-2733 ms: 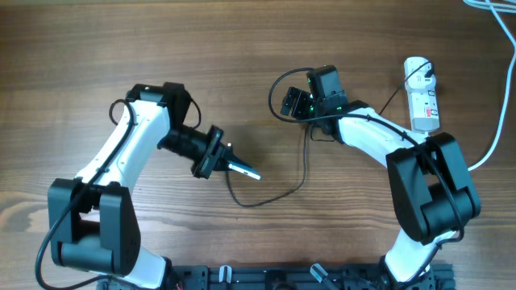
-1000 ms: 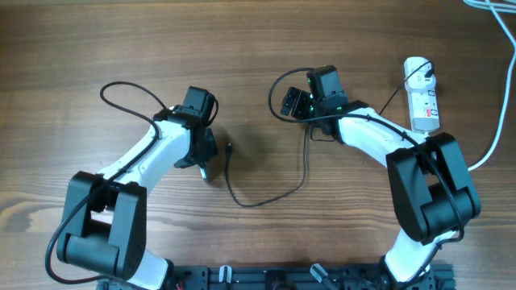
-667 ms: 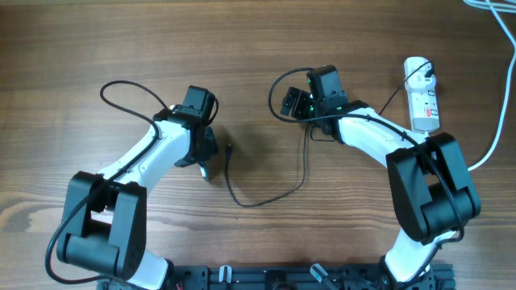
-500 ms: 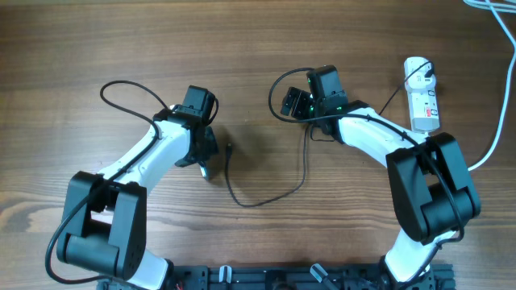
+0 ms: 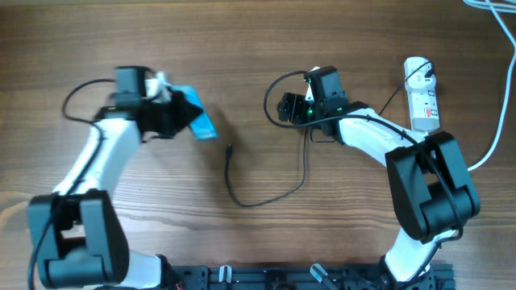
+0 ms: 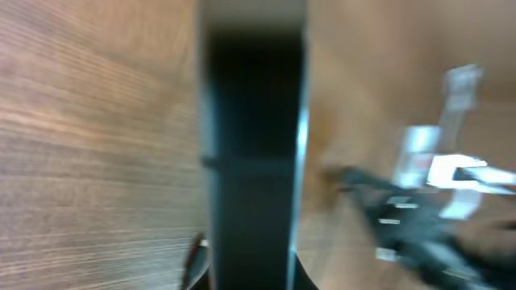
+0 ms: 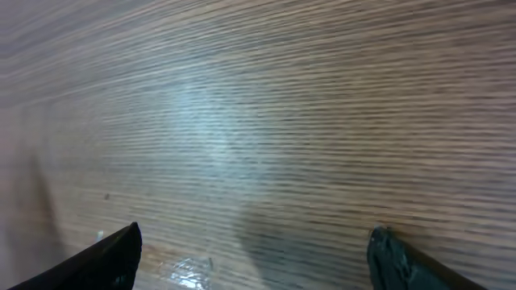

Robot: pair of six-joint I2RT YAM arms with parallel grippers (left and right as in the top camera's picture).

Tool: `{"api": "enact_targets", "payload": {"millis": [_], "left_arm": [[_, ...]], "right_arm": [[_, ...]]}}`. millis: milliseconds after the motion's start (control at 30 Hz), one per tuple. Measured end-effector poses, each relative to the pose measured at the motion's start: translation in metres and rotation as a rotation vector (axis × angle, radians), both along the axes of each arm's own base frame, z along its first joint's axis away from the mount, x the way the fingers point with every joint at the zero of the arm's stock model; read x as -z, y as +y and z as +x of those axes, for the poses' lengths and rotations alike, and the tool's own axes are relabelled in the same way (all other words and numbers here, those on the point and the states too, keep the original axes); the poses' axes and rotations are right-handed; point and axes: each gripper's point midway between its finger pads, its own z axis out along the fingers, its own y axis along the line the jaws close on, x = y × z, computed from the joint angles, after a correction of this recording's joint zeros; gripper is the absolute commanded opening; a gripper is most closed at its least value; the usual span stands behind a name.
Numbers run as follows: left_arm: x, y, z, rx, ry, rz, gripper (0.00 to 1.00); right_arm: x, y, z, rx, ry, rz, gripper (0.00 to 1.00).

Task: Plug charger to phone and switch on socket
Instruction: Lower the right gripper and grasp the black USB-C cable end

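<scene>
The phone [image 5: 203,126] shows its teal screen at a tilt, with my left gripper [image 5: 179,113] shut on it at the table's left. A blurred dark slab up the middle of the left wrist view is the phone [image 6: 254,161]. The charger [image 5: 242,203] is a thin black cable. Its small tip [image 5: 230,149] lies on the wood, right of and below the phone and apart from it. The cable curves right, passes under my right gripper [image 5: 289,105] and runs to the white socket [image 5: 422,101]. My right gripper [image 7: 254,258] stands open over bare wood.
A thick white cord [image 5: 496,145] runs from the socket along the right edge. The right arm's body [image 5: 427,189] fills the lower right. Bare wooden table [image 5: 242,40] lies between and behind the arms.
My left arm has swung up and to the left, carrying the phone away from the cable tip, and its teal screen now shows. The right arm has barely shifted.
</scene>
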Motion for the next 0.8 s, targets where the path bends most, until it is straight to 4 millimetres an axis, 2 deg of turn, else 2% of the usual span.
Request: {"api": "enact_targets", "payload": {"millis": [100, 200, 267, 367, 467, 533, 633, 800], "left_arm": [[-0.015, 0.031, 0.002, -0.037, -0.043, -0.111, 0.04], [-0.021, 0.036, -0.001, -0.006, -0.077, -0.172, 0.04], [-0.018, 0.038, -0.001, 0.013, -0.091, -0.188, 0.04], [-0.008, 0.040, 0.004, 0.032, -0.107, -0.198, 0.04], [0.005, 0.039, 0.008, 0.048, -0.103, -0.221, 0.04], [0.010, 0.037, 0.009, 0.054, -0.100, -0.249, 0.04], [0.007, 0.036, 0.012, 0.040, -0.090, -0.282, 0.04], [0.006, 0.035, 0.011, 0.008, -0.050, -0.320, 0.04]], "right_arm": [[0.000, 0.011, -0.006, -0.054, 0.015, 0.048, 0.79], [-0.001, 0.021, -0.019, -0.114, 0.079, 0.090, 0.77], [-0.004, 0.023, -0.032, -0.137, 0.175, 0.086, 0.75], [-0.020, 0.034, -0.036, -0.173, 0.230, 0.066, 0.75], [-0.040, 0.059, -0.041, -0.228, 0.220, 0.037, 0.73], [-0.041, 0.077, -0.052, -0.252, 0.215, 0.003, 0.73], [-0.038, 0.099, -0.069, -0.277, 0.201, -0.047, 0.67], [-0.035, 0.128, -0.091, -0.272, 0.143, -0.141, 0.41]]}}
